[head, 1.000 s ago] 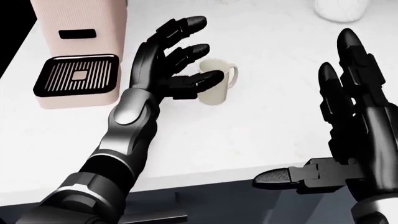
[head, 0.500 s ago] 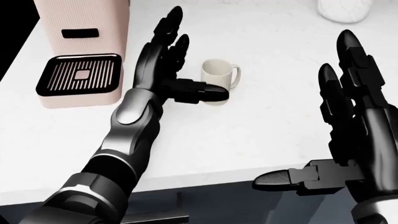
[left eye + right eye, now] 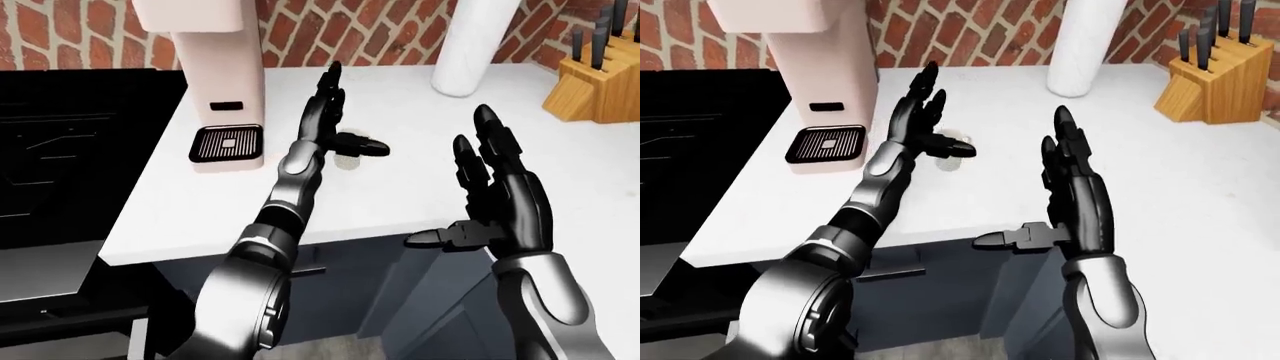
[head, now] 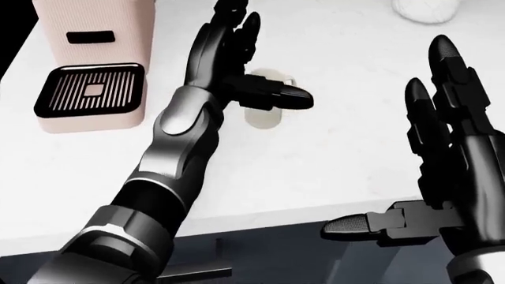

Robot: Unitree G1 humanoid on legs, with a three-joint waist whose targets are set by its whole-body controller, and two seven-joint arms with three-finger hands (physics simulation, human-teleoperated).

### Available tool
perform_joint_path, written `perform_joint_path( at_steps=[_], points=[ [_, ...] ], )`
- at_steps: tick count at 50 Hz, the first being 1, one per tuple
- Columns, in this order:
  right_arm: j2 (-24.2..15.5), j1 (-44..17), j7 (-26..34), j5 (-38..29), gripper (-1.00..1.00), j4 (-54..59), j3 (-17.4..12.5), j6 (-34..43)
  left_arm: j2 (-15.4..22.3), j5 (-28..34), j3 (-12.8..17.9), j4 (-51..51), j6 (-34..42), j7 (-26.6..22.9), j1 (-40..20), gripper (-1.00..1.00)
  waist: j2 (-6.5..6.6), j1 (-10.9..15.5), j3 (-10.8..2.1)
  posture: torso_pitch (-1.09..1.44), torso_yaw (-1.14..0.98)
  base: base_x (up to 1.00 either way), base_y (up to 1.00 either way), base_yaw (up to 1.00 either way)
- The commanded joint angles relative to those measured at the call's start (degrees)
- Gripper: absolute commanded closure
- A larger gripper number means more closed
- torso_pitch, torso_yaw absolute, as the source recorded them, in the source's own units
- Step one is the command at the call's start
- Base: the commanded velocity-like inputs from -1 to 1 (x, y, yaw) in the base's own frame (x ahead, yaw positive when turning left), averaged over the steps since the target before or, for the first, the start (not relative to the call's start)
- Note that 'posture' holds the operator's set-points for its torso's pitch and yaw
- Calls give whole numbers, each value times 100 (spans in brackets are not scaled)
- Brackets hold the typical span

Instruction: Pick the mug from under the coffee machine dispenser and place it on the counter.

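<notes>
Cream glazed mug (image 4: 263,116) stands upright on the matte white counter (image 4: 331,148), out from under the dispenser, to the right of the pink coffee machine (image 4: 95,65) in the head view; its handle side is mostly hidden. Machine is a boxy ribbed block with a square black slotted drip tray (image 4: 90,90), bare. Left hand (image 4: 232,59), glossy black segmented fingers on a grey metal forearm, is spread wide open above the mug, fingers pointing up the view and thumb lying crosswise over the mug's rim area; it grips nothing. Whether the thumb touches the mug cannot be told. Right hand (image 4: 442,154) is also splayed open and empty at the right of the view, over the counter edge, thumb sticking out left, well apart from the mug. Eye views show a red brick wall (image 3: 380,30), a white cylinder (image 3: 475,45), a wooden knife block (image 3: 1220,75), and a flat black stove (image 3: 70,150) at left.
</notes>
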Motion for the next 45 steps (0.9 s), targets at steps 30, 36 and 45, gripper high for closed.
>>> perform_joint_path(
  at_steps=[30, 36, 45],
  points=[
    [-11, -99, 0, -10, -100, -219, 0, -142, -40, 28, -449, -2707, 1349, 257, -80, -100, -29, 0, -98, 0, 0, 0, 0, 0],
    [-13, -111, -11, -10, -100, -231, 14, -123, -28, 178, -547, -3578, 1926, 312, 124, -100, -14, -7, -91, 0, 0, 0, 0, 0],
    [-29, -151, -19, -9, -100, -228, 3, -98, -14, 552, -713, -5325, 3258, 274, 532, -100, 6, -12, -67, 0, 0, 0, 0, 0]
  ],
)
